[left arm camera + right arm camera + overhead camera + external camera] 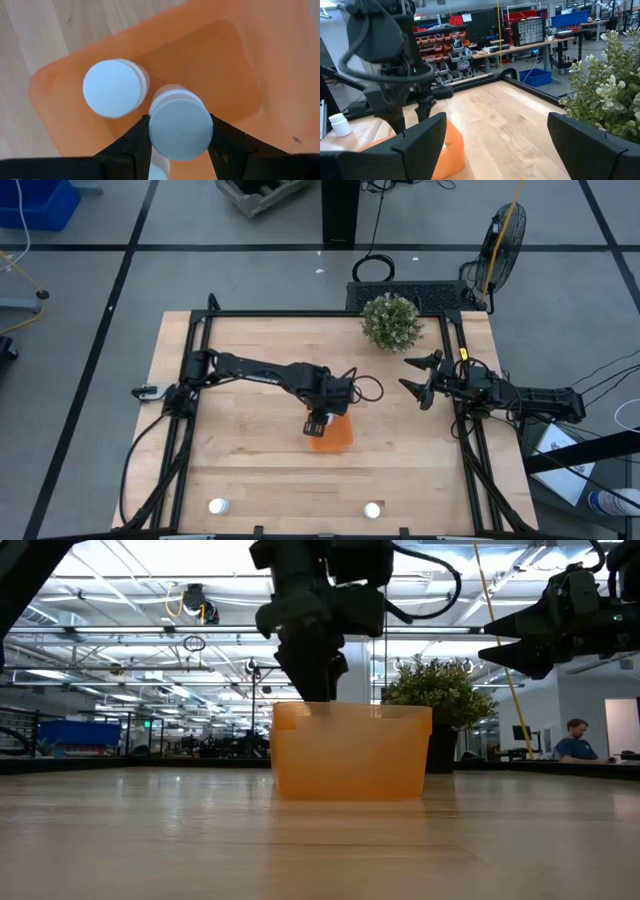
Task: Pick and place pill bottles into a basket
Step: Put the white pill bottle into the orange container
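Wood table (250,480), left fingers (135,145) clamping pill bottle (180,127)

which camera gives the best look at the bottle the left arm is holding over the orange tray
The left wrist view: the held bottle shows clearly in it, clamped in the left pincer. The high view shows only a white speck there; the low and right wrist views hide it.

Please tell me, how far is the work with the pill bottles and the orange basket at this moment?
Done: two pill bottles stand inside the orange basket. In hand: the left gripper, above the basket, holds a third bottle between its fingers. Left: two bottles wait at the table's near edge. The right gripper waits open beside the plant.
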`<state>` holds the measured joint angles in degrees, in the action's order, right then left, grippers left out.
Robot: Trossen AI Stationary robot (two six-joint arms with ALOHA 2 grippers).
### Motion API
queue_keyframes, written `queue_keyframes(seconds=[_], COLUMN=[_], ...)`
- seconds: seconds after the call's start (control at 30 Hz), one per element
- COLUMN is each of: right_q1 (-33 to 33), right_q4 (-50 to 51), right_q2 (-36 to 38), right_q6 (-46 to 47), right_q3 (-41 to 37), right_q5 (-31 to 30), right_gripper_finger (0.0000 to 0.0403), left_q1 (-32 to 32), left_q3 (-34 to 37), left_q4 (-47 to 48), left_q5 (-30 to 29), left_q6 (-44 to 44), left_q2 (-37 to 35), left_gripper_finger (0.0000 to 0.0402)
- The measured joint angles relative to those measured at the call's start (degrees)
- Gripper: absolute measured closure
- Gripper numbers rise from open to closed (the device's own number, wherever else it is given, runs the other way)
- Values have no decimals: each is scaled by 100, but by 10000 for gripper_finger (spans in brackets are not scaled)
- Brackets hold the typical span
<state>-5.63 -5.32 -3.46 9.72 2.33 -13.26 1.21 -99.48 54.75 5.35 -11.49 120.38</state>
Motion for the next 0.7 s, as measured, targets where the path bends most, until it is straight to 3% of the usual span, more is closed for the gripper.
queue_keyframes(seconds=[0.47, 0.7], right_q1=[0, -1], right_q4=[2, 2], right_q2=[0, 0], right_q6=[2, -4], right_q3=[0, 0], right_q5=[1, 2], right_gripper_finger=[64, 64], left_q1=[15, 41], left_q3=[4, 2], left_q4=[171, -110], left_q5=[-84, -93], left_q6=[-18, 290], left_q2=[54, 54], left_gripper_finger=[237, 67])
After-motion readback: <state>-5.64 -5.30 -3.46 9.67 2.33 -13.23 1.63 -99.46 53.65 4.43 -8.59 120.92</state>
